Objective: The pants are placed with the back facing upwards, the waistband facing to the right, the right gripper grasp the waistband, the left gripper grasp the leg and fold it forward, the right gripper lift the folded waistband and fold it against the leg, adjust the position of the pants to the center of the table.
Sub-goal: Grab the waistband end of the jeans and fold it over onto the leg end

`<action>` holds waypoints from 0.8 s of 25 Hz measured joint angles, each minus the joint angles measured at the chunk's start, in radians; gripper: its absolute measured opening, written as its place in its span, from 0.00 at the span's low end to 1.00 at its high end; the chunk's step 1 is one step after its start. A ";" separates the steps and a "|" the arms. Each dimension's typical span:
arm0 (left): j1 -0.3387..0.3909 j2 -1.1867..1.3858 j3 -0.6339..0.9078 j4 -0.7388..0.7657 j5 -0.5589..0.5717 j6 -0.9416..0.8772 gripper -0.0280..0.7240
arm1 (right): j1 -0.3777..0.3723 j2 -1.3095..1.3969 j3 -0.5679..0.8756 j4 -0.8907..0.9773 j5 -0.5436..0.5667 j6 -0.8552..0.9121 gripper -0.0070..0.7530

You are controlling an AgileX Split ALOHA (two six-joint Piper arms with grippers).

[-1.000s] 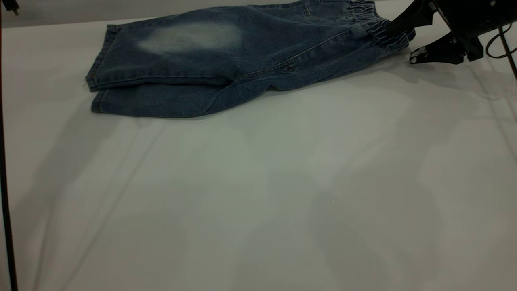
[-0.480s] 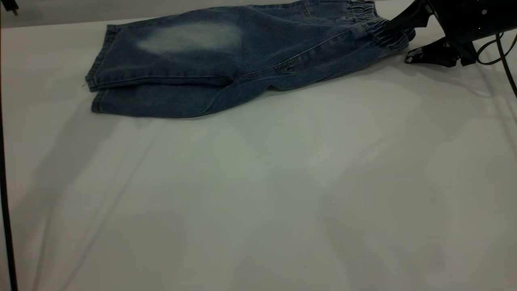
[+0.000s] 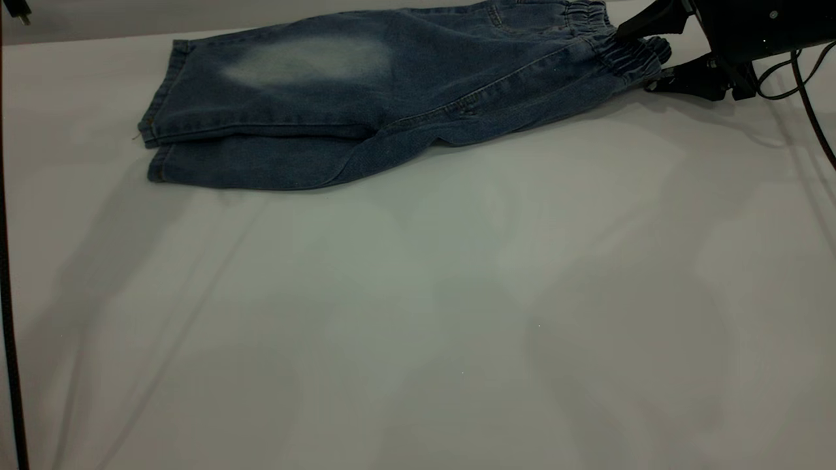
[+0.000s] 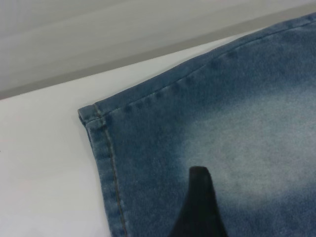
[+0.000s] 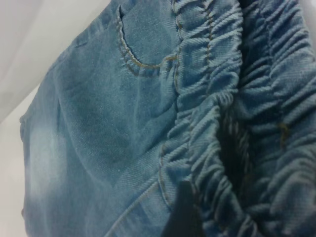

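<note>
The blue denim pants lie folded lengthwise at the back of the table, one leg with a pale faded patch stacked on the other. The gathered waistband points right. My right gripper is open around the waistband's end, one finger above it and one below. The right wrist view fills with the ruched waistband and a pocket seam. My left gripper hovers as a dark shape over the pale patch of the leg, close to its hem. It is outside the exterior view.
The pants sit close to the table's far edge. A black cable runs down the left border, and thin cables hang from the right arm. Bare white tabletop fills the near half.
My right gripper has shifted toward the far edge. The waistband's end has not lifted with it. The legs have stayed put.
</note>
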 joint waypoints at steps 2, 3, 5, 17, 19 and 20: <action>0.000 0.000 0.000 0.000 0.000 0.000 0.73 | 0.000 0.000 0.000 0.000 0.000 0.000 0.68; 0.000 0.000 0.000 0.000 0.000 0.000 0.73 | 0.000 0.000 0.000 0.000 0.000 0.000 0.65; 0.000 0.000 0.000 0.000 0.000 0.000 0.73 | 0.000 0.000 0.000 0.000 0.004 -0.003 0.57; 0.000 0.000 0.000 0.000 -0.012 0.000 0.73 | 0.000 0.000 0.000 -0.001 0.070 -0.008 0.14; 0.000 0.002 -0.014 0.000 0.013 0.003 0.73 | 0.000 -0.001 -0.001 -0.004 0.083 -0.008 0.14; 0.000 0.007 -0.027 0.000 0.033 0.003 0.73 | 0.000 -0.001 -0.007 -0.008 0.090 -0.007 0.14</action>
